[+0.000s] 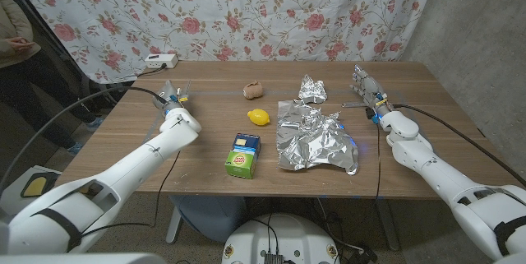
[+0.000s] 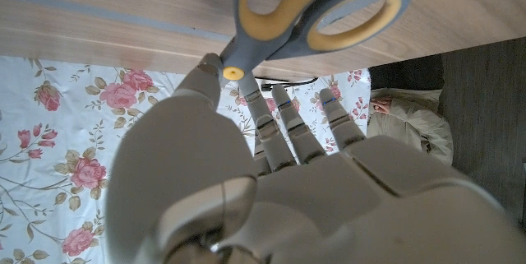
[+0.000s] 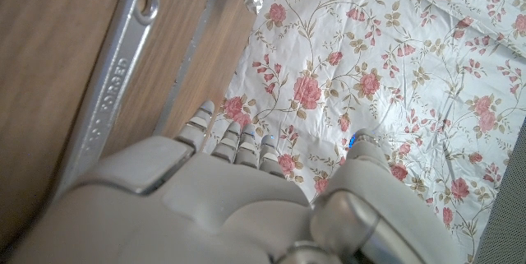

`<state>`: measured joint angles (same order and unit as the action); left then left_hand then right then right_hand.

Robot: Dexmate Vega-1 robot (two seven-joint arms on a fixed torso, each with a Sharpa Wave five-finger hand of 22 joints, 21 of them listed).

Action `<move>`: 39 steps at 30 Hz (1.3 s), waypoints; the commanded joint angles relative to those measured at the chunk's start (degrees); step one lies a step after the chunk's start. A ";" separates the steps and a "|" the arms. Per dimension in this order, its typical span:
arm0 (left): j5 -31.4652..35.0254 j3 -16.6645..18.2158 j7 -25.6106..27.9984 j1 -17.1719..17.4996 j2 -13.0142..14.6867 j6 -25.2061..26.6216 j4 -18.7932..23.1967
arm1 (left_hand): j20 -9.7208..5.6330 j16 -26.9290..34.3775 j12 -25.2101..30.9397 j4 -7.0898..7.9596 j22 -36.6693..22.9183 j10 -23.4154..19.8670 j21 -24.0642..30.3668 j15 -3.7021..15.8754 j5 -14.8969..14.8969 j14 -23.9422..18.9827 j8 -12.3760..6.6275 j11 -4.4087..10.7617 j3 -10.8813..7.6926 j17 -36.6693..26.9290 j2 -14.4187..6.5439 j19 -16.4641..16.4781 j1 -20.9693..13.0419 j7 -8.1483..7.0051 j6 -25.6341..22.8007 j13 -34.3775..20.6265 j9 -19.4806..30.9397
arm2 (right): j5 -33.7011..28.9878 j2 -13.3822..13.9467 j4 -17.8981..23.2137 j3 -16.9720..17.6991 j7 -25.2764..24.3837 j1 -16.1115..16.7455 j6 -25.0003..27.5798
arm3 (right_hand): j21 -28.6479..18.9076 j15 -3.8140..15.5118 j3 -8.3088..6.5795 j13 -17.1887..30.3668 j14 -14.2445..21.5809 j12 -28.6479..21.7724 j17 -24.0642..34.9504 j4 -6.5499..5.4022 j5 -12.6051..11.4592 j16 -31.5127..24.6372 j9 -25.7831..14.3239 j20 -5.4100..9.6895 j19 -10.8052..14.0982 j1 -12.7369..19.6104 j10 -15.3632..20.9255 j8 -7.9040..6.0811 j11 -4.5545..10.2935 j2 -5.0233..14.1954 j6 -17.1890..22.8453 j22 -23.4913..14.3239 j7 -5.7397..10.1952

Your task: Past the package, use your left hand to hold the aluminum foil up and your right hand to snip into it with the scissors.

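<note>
Far left, at nine o'clock on the wooden table (image 1: 205,108): glossy white left hand (image 1: 174,109), fingers (image 2: 283,120) straight and apart, holding scissors. Just beyond the fingertips, the scissors' grey-and-yellow loop handles. Toward centre, a smooth oval lemon (image 1: 258,117), a lumpy brown object (image 1: 254,90) at eleven o'clock of it, a boxy green-and-blue package (image 1: 243,155) at six. Right of that, crinkled, shiny aluminum foil (image 1: 316,139) spread flat, a crumpled foil wad (image 1: 311,90) at twelve. At three o'clock, right hand (image 1: 371,95), fingers (image 3: 246,145) extended and gripping nothing, beside a matte steel wrench (image 3: 111,87).
</note>
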<state>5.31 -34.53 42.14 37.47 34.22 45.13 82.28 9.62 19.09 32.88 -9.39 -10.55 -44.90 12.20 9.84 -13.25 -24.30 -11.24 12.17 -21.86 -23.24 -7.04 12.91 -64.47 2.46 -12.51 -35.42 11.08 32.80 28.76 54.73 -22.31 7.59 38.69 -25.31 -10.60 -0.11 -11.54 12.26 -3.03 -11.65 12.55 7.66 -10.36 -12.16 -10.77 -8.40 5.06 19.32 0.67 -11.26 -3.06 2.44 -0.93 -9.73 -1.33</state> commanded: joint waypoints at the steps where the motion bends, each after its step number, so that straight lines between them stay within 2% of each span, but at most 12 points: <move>1: 0.91 2.45 1.54 3.74 2.18 -2.68 6.71 | -0.30 0.33 0.51 0.08 -0.07 -0.33 0.26 0.40 0.60 0.13 -0.46 0.31 0.43 -0.33 -2.02 0.59 -2.27 0.37 -1.07 -0.75 0.06 | 0.27 1.28 3.59 0.67 -1.08 1.75 0.84 | -0.19 -0.16 -0.30 0.04 -0.34 -0.04 0.11 0.09 -0.07 -0.39 -0.13 -0.40 -0.04 0.06 -0.32 0.00 -0.07 0.63 -0.05 -0.17 0.08; 11: 0.65 5.37 1.95 7.50 3.60 -6.61 11.86 | -0.43 0.62 0.55 0.24 -0.08 -0.44 0.26 0.68 1.38 0.08 -0.51 0.34 0.83 -0.80 -2.05 0.62 -2.31 0.31 -1.42 -0.50 0.07 | 0.24 2.84 7.74 1.37 -2.45 3.84 1.70 | -0.22 -0.17 -0.29 0.04 -0.33 -0.08 0.11 0.10 -0.07 -0.41 -0.13 -0.44 -0.05 0.07 -0.34 0.00 -0.03 0.63 -0.05 -0.17 0.14; 19: 0.84 6.30 0.81 9.60 5.46 -15.96 11.85 | -0.69 0.36 0.59 0.54 -0.07 -0.06 0.03 1.36 2.02 1.21 -0.36 0.42 1.06 -1.30 -2.42 0.11 -2.32 -0.24 -1.40 -0.48 0.08 | 0.09 3.45 9.44 1.65 -2.99 4.98 1.79 | -0.23 -0.15 -0.30 0.03 -0.37 -0.11 0.11 0.10 -0.07 -0.40 -0.13 -0.44 -0.06 0.08 -0.36 -0.01 -0.07 0.66 -0.05 -0.17 0.13; 31: 1.49 7.41 -0.07 10.79 5.19 -22.65 13.10 | -0.88 0.40 0.69 0.79 -0.05 -0.05 0.05 1.93 2.32 1.18 -0.44 0.40 1.18 -1.60 -2.61 0.20 -2.19 -0.70 -1.82 -0.42 0.09 | 0.23 5.04 13.15 2.69 -4.41 7.16 2.64 | -0.23 -0.17 -0.31 0.03 -0.42 -0.17 0.11 0.12 -0.09 -0.39 -0.13 -0.52 -0.14 0.11 -0.30 0.00 -0.06 0.69 -0.11 -0.17 0.11; 39: 1.02 8.21 -2.31 11.65 5.57 -30.00 13.78 | -1.12 0.54 0.89 0.78 -0.04 -0.19 -0.04 2.22 2.49 1.38 -0.45 0.43 1.37 -2.04 -2.63 0.01 -2.32 -0.97 -2.06 -0.45 0.09 | 0.66 6.09 15.33 3.72 -5.22 8.89 2.79 | -0.24 -0.23 -0.31 0.03 -0.47 -0.18 0.10 0.13 -0.09 -0.38 -0.13 -0.54 -0.17 0.12 -0.33 0.01 -0.04 0.68 -0.13 -0.17 0.20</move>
<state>6.62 -27.41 41.97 47.85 39.45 23.43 95.01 8.99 19.52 33.54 -8.78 -10.38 -44.82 12.20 10.16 -10.82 -24.45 -11.53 12.06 -20.58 -25.08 -7.84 12.89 -65.64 1.62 -14.14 -35.42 11.06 33.00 33.53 67.12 -19.74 3.44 45.51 -22.93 -10.60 -0.33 -11.55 12.26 -3.24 -11.65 12.54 7.66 -10.36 -12.16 -10.78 -8.39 5.06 19.32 0.67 -11.26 -3.05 2.44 -0.93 -9.72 -1.33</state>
